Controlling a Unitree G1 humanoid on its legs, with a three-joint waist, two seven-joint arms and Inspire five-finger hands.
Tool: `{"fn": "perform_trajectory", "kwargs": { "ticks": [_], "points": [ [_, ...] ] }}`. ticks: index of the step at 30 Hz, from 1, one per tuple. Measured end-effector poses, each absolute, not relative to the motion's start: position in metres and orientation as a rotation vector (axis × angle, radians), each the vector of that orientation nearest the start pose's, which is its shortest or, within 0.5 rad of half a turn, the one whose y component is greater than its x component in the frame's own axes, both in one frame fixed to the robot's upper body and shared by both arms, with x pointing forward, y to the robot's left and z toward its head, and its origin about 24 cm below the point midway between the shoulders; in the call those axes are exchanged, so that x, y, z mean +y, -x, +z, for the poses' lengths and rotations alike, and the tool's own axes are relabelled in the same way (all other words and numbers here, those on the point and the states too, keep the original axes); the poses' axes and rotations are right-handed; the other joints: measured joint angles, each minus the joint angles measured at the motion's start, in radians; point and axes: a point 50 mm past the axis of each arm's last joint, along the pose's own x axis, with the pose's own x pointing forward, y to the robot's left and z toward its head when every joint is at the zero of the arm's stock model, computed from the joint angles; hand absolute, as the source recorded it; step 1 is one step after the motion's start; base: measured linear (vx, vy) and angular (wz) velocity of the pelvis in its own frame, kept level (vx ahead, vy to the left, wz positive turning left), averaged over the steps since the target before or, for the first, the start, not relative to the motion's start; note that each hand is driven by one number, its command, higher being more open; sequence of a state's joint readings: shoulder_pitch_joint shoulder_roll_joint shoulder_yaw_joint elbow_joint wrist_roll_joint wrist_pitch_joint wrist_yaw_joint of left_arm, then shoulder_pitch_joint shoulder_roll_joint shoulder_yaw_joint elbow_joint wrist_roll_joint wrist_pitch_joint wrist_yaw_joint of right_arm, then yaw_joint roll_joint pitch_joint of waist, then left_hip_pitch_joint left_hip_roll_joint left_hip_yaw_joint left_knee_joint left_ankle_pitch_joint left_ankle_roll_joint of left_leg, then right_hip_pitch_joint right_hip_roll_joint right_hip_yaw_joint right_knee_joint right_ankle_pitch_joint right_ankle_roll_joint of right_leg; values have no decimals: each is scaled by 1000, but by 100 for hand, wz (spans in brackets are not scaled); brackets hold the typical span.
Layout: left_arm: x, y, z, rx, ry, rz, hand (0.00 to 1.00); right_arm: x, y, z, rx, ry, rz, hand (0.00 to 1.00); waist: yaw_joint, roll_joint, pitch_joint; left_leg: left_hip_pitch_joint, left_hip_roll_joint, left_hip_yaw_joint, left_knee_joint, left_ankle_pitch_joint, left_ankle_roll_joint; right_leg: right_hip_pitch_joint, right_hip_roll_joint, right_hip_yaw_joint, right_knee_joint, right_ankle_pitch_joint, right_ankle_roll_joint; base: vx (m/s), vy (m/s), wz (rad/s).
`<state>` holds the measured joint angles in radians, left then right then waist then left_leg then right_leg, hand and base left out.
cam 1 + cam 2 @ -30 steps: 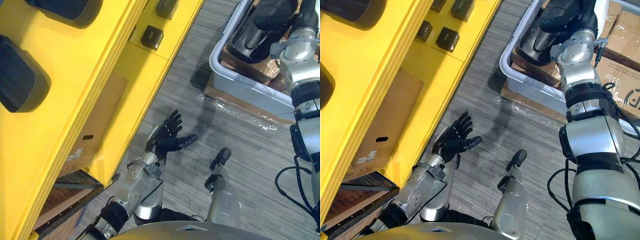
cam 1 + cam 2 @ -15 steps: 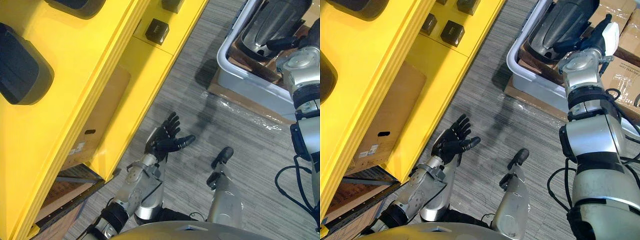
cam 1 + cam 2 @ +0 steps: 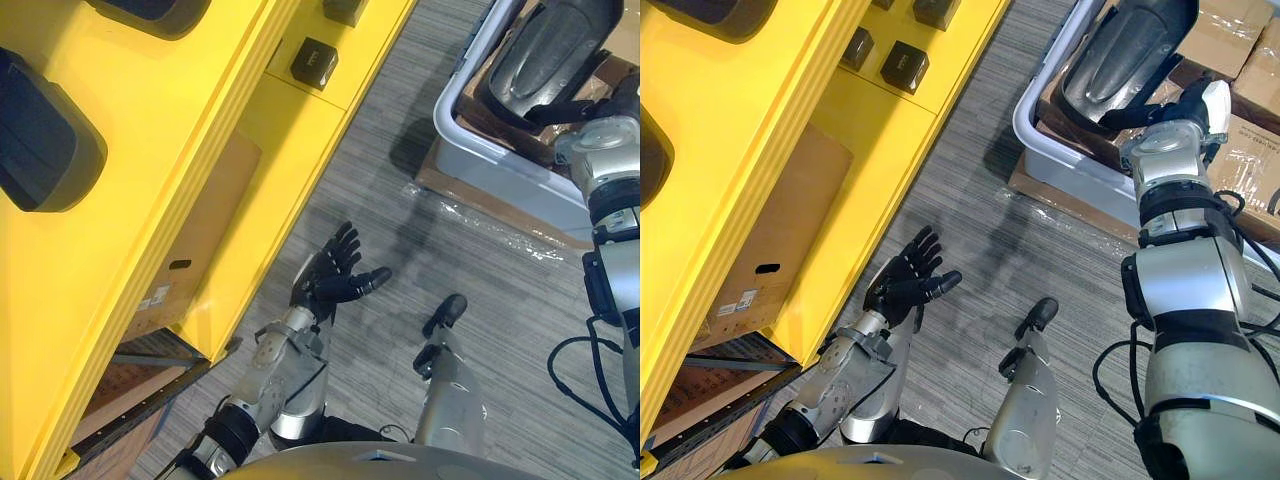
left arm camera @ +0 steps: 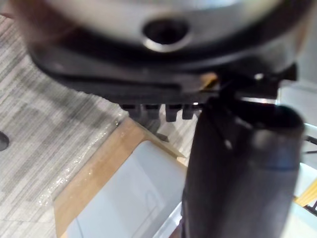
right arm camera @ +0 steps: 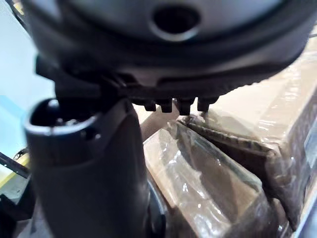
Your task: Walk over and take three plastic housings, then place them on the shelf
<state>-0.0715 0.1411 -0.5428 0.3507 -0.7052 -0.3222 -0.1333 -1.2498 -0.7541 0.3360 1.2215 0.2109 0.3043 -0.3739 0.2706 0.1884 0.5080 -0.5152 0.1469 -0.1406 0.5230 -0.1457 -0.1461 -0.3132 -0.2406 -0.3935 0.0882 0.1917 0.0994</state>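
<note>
A dark plastic housing point(image 3: 1127, 52) lies tilted in the grey bin point(image 3: 1038, 142), its upper end past the picture's edge. My right hand point(image 3: 1180, 103) is open at its lower edge, the white-covered thumb beside it. In the left eye view the same housing point(image 3: 556, 48) lies within the bin's rim point(image 3: 452, 122). My left hand point(image 3: 330, 276) hovers open over the floor, fingers spread, holding nothing. Two more dark housings point(image 3: 42, 135) lie on the yellow shelf point(image 3: 215, 120) at the left.
Small dark boxes point(image 3: 313, 62) sit on the shelf's lower ledge. The bin rests on flat cardboard point(image 3: 490, 208) with plastic wrap, and wrapped cardboard boxes point(image 3: 1240, 150) lie inside and behind it. A brown carton point(image 3: 760, 255) stands under the shelf. Grey striped floor point(image 3: 980, 230) lies between shelf and bin.
My right hand has moved down to the housing in the bin and tipped it more upright. The left hand has stayed still. The camera shifted slightly early on.
</note>
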Motion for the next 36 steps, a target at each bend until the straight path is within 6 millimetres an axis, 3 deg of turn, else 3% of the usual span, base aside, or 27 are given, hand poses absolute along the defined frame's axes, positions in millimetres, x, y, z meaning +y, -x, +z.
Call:
{"fn": "perform_trajectory", "kwargs": {
  "ticks": [10,14,24,29,32,36],
  "points": [
    [70,-234,-6,122,499,-429,100,-372,-358,243,217,519,-892,0,-2,5,-4,-2,-1,-3,-4,0,-2,-17,-8,-3,36,-22,9,24,43,1],
    [71,-235,-4,113,503,-418,100,-377,-354,230,278,489,-890,0,-2,7,-5,0,0,-3,-4,0,-3,-15,-8,-10,39,-23,11,43,29,2],
    [84,-236,8,55,512,-385,100,-379,-352,221,310,391,-884,0,-18,6,-5,22,3,-4,3,0,-2,13,-9,-17,48,-30,3,-25,24,1],
    [95,-231,1,83,504,-352,100,-385,-347,213,308,427,-924,0,-36,5,-4,38,5,-3,4,0,-3,36,-4,-16,33,-21,12,-17,47,-1],
    [98,-227,1,81,501,-364,100,-385,-347,219,264,501,-970,0,-50,-1,-3,41,8,-3,2,1,-4,39,-1,-14,29,-15,10,-5,46,-2],
    [101,-228,4,70,472,-387,100,-382,-349,228,177,680,-1010,0,-68,-30,-2,71,24,21,-9,1,-5,60,17,8,-6,5,7,7,32,-16]
  ]
}}
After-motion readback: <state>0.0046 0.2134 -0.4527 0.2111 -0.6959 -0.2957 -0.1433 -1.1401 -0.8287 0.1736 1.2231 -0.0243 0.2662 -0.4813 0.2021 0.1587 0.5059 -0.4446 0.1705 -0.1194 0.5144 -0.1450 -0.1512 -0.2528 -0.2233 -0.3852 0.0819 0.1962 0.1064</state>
